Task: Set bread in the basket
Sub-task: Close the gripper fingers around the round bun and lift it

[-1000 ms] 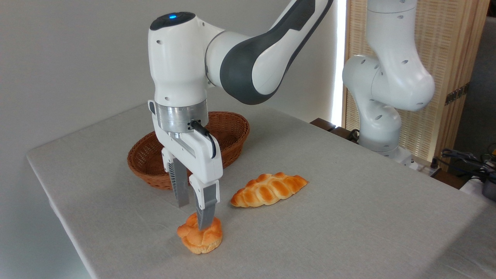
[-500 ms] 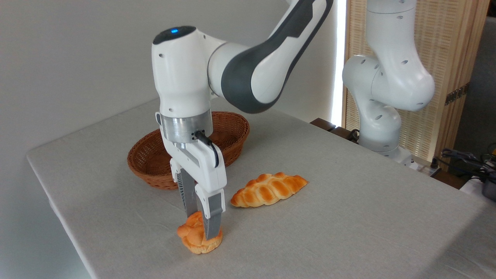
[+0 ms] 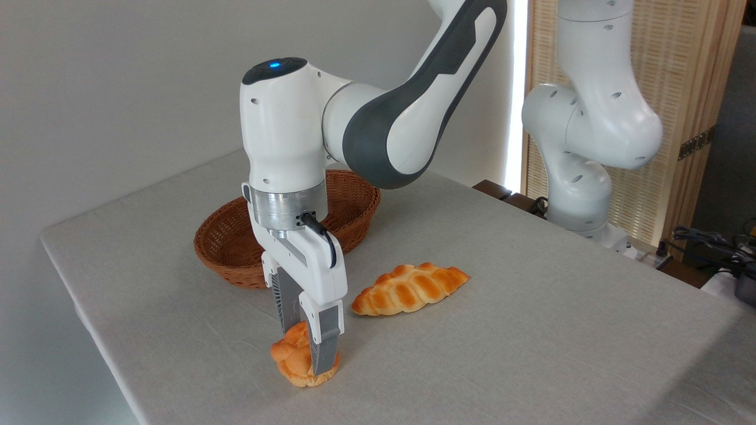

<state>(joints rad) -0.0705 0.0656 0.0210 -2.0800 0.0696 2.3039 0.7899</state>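
The bread [image 3: 285,353], a small round golden-orange bun, sits on the grey tablecloth near the front edge. My gripper [image 3: 307,354] points straight down over it and is open. One finger stands behind the bun and the other finger [image 3: 326,342] in front, reaching almost to the table. The bun keeps its round shape and rests on the cloth. The basket [image 3: 224,260], brown woven wicker, stands behind the gripper to the left, partly hidden by my wrist; the part of its inside that shows holds nothing.
A longer braided loaf [image 3: 409,288] lies on the cloth just right of the gripper. The table's left and front edges [image 3: 88,319] run close by. A second white robot arm stands at the back right, with cables [image 3: 709,242] beyond.
The gripper has come down and slightly right, so that its fingers now straddle the bun instead of hovering at its top. Bun, loaf and basket have stayed put.
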